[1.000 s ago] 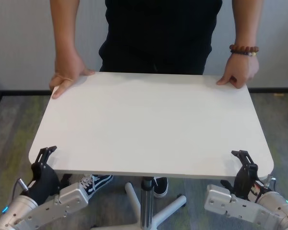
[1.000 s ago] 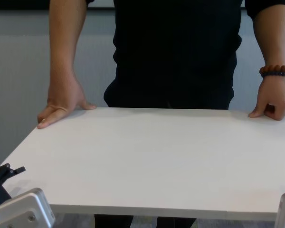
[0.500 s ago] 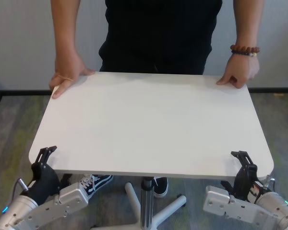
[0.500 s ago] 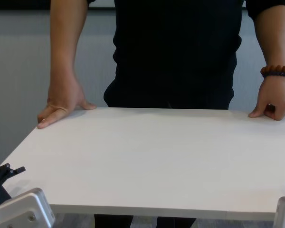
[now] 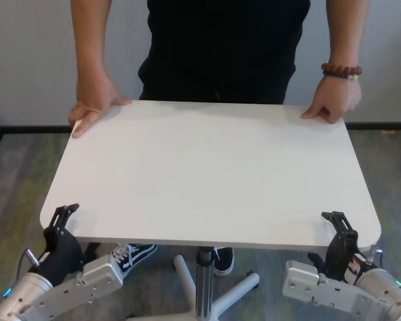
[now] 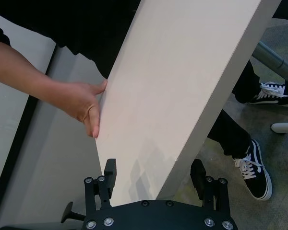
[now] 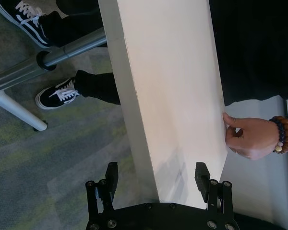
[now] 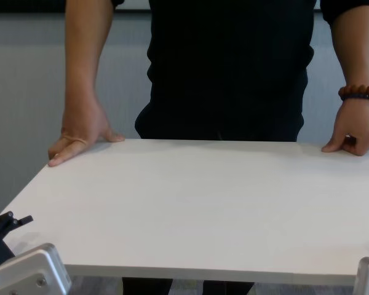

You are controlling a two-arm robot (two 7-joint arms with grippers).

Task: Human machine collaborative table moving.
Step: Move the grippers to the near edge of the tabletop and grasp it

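Observation:
The table [image 5: 207, 174] is a white rounded-corner top on a silver pole [image 5: 202, 281]. The human [image 5: 220, 40], in a black shirt, stands at its far side with one hand [image 5: 93, 103] on the far left corner and the braceleted hand [image 5: 331, 103] on the far right corner. The machine's left gripper [image 5: 60, 224] sits at the near left corner. In the left wrist view, this gripper [image 6: 153, 175] is open with the tabletop's edge [image 6: 201, 100] between its jaws. The right gripper [image 5: 341, 231] sits at the near right corner, also open [image 7: 156, 178] astride the edge.
White star-shaped base legs [image 5: 234, 294] spread from the pole over grey-green carpet. The person's black-and-white shoes [image 5: 130, 254] stand under the tabletop beside the pole. A grey wall [image 5: 27, 60] rises behind the person.
Almost nothing differs. The right wrist block has sunk slightly in the chest and head views. The tabletop, the person's hands and the left gripper hold their places.

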